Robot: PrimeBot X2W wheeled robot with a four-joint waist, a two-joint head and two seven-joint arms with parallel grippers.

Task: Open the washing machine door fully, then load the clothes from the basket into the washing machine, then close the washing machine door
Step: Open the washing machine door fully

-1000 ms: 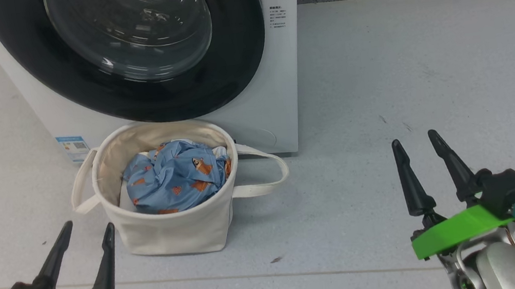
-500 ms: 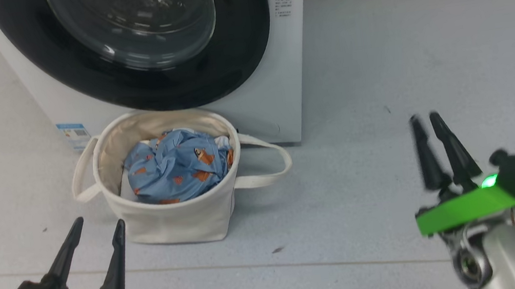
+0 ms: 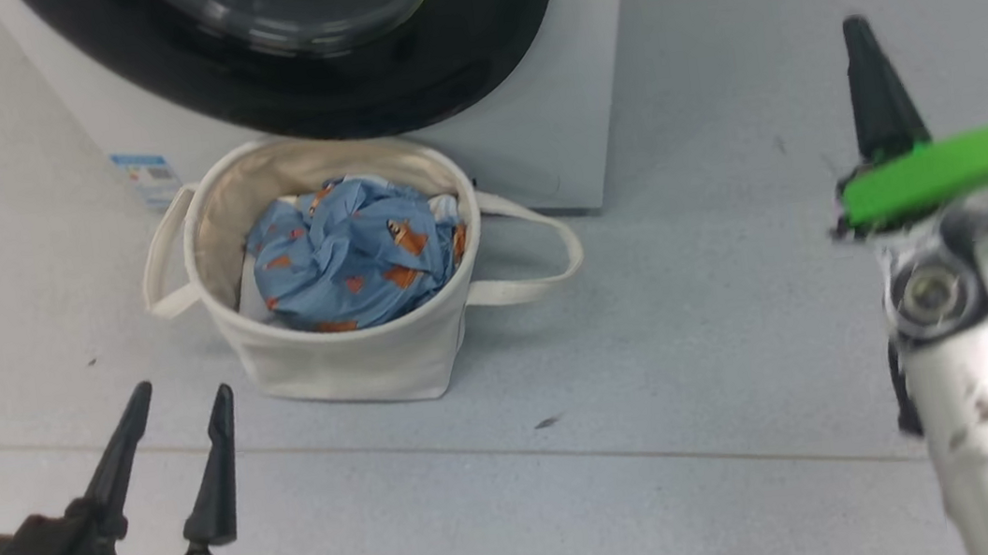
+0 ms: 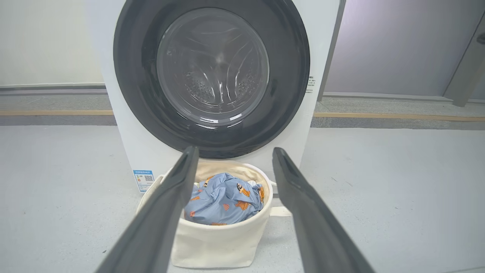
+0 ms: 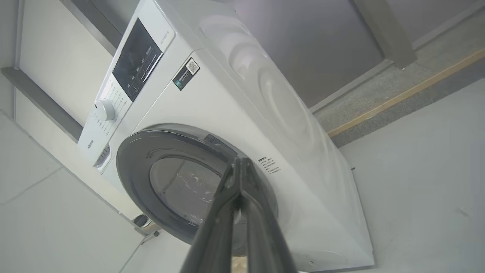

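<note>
Plainly, the left tool stood with its two dark fingers wide apart, holding and touching nothing, raised well above the grey floor, back from the basket. In its wrist view the spread fingers framed the basket. The right tool had its fingers pressed together into one point with nothing between them. It was raised in the air to the right, well apart from the washing machine. The cream basket sat on the floor touching the foot of the machine, directly below the door, its loop handles hanging out to either side. Inside it lay the clothes, a crumpled light blue bundle printed with small orange-brown animals, on a white liner. The door lay shut against the machine's front, with the steel drum dimly visible through the glass. A blue sticker with a square code sat at the front's lower left. A dark code label and a white dial sat near the top. All the printing was too small to read.
</note>
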